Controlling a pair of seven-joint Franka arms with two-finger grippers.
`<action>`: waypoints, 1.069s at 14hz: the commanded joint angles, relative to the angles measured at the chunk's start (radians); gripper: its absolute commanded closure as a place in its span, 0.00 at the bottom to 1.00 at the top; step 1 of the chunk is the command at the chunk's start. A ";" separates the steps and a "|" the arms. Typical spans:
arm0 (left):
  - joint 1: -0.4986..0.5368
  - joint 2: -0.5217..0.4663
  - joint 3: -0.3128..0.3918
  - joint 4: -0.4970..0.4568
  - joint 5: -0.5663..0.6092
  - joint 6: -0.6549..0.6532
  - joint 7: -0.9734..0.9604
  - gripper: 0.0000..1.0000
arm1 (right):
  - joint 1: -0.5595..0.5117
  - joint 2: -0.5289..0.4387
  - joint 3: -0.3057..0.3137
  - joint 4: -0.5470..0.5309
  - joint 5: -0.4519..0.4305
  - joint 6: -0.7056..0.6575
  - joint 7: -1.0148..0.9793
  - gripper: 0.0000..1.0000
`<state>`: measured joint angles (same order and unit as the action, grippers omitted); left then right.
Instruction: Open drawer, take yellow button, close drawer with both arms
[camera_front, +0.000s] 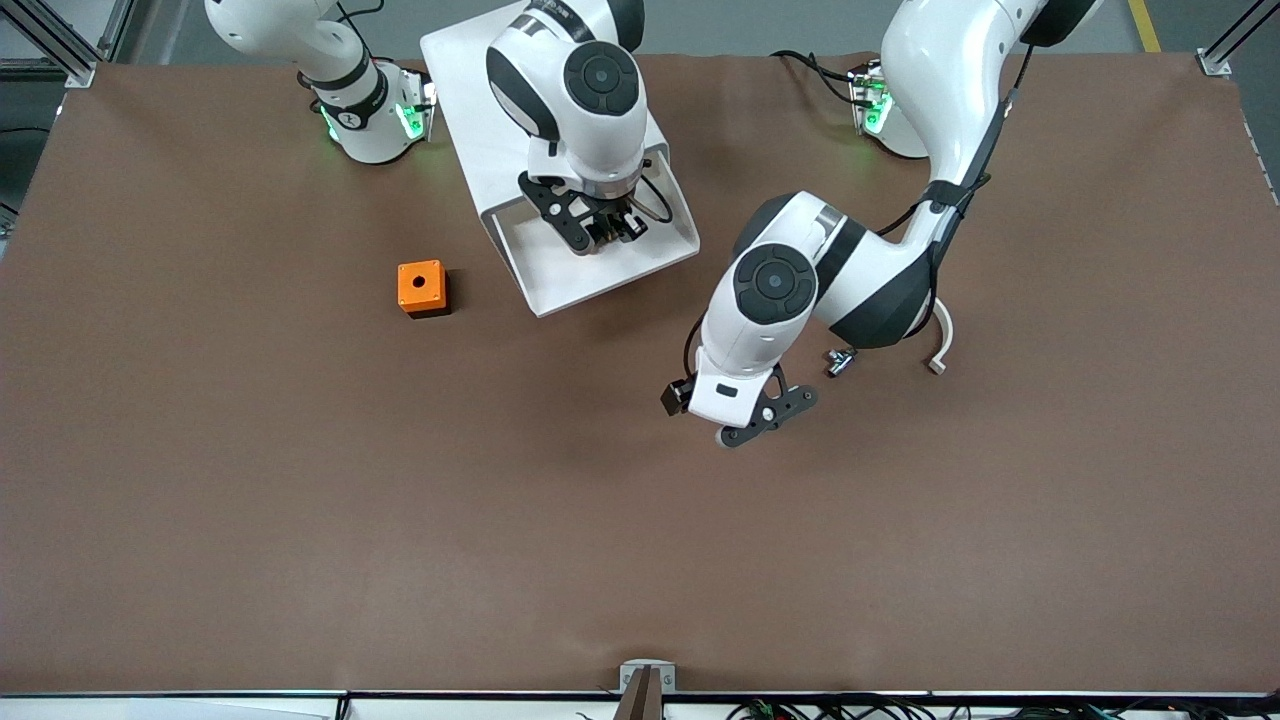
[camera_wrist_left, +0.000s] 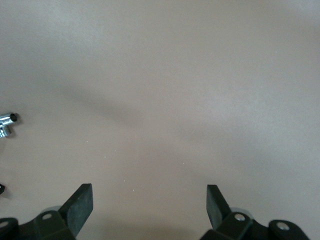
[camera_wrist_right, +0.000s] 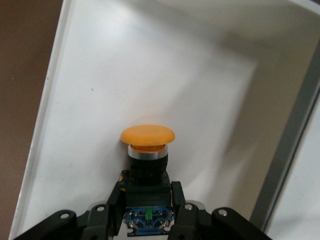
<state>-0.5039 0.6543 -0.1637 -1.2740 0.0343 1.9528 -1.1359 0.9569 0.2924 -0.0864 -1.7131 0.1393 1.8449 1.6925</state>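
Right claw (camera_wrist_right: 148, 197) grasping the button (camera_wrist_right: 147, 150) inside the open drawer (camera_front: 660, 262).
Left claw (camera_wrist_left: 150, 205) released over bare bench (camera_front: 300, 500); orange box (camera_front: 421, 288) beside the drawer.

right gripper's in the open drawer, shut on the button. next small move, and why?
Probably lift the right gripper straight up out of the drawer. Its fingers are shut on the button, whose black body sits between them, orange cap forward, inside the pulled-out tray. The left gripper waits open over bare table, so nothing blocks a vertical lift.
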 joint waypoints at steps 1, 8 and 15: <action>-0.010 -0.033 0.001 -0.035 0.051 -0.003 -0.050 0.00 | -0.007 -0.007 0.005 -0.007 -0.003 -0.001 -0.002 0.95; -0.010 -0.035 -0.002 -0.036 0.055 -0.003 -0.062 0.00 | -0.105 -0.010 0.005 0.116 0.003 -0.090 -0.066 0.98; -0.012 -0.035 -0.043 -0.039 0.050 -0.003 -0.050 0.00 | -0.350 -0.021 0.004 0.199 0.056 -0.271 -0.406 0.98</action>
<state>-0.5122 0.6494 -0.1857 -1.2853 0.0620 1.9527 -1.1775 0.6872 0.2835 -0.0983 -1.5171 0.1743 1.6105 1.3882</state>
